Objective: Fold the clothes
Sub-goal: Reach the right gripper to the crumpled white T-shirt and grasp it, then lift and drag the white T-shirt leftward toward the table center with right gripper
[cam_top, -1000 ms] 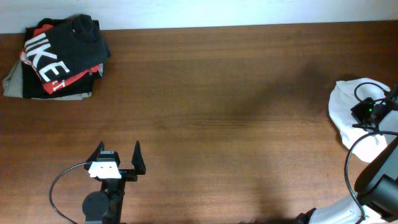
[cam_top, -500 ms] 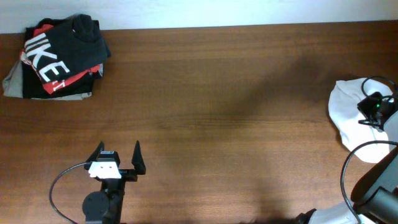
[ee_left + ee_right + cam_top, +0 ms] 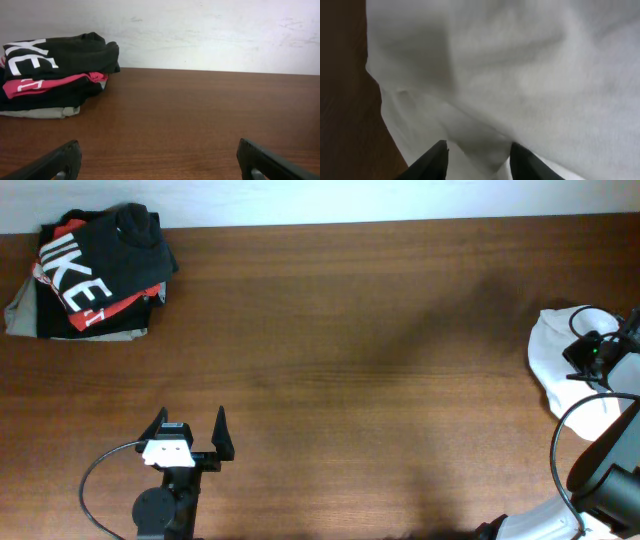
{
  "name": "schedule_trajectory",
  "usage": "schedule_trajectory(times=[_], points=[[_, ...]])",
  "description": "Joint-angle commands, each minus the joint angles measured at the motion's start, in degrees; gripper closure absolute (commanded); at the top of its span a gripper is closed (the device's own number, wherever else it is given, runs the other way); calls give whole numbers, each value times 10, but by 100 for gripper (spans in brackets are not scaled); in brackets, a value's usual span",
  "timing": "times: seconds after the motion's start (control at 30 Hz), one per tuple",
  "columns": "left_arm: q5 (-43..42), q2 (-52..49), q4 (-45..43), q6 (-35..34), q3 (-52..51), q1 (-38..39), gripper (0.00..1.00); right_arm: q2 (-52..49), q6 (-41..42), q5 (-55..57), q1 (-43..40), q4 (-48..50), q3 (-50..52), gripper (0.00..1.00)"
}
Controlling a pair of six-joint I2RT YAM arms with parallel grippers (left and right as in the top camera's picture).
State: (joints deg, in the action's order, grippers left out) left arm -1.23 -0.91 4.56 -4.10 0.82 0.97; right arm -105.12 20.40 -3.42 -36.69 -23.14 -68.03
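The white T-shirt lies crumpled at the table's far right edge. Its neck mark is not visible. My right gripper is down on it. In the right wrist view the white T-shirt fills the frame, and the right gripper has its fingers partly closed with fabric between them, not yet pinched. My left gripper rests near the front left, open and empty. In the left wrist view the left gripper has bare table between its fingers.
A black shirt with white letters and red lies folded on a grey-olive garment at the back left corner, also seen in the left wrist view. The brown wooden table meets a white wall at the back.
My right gripper shifted right over the T-shirt half a second ago and has come back slightly left. The left arm and the folded pile have not moved.
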Motion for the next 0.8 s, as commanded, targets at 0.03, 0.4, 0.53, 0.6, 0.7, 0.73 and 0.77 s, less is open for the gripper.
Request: schedule_trajectory(times=[0.03, 0.4, 0.53, 0.6, 0.7, 0.73, 0.77], points=[[0, 3, 2, 5, -3, -2, 1, -5, -3, 11, 3, 1, 0, 61], [0, 3, 2, 5, -3, -2, 1, -16, -7, 11, 3, -2, -13, 84], [0, 3, 2, 5, -3, -2, 1, -1, -7, 11, 3, -2, -14, 86], [0, 3, 2, 5, -3, -2, 1, 8, -7, 11, 3, -2, -14, 82], [0, 3, 2, 5, -3, -2, 1, 19, -7, 11, 3, -2, -14, 83], [0, 3, 2, 5, -3, -2, 1, 19, -7, 12, 3, -2, -14, 83], [0, 3, 2, 5, -3, -2, 1, 19, -7, 12, 3, -1, -14, 83]])
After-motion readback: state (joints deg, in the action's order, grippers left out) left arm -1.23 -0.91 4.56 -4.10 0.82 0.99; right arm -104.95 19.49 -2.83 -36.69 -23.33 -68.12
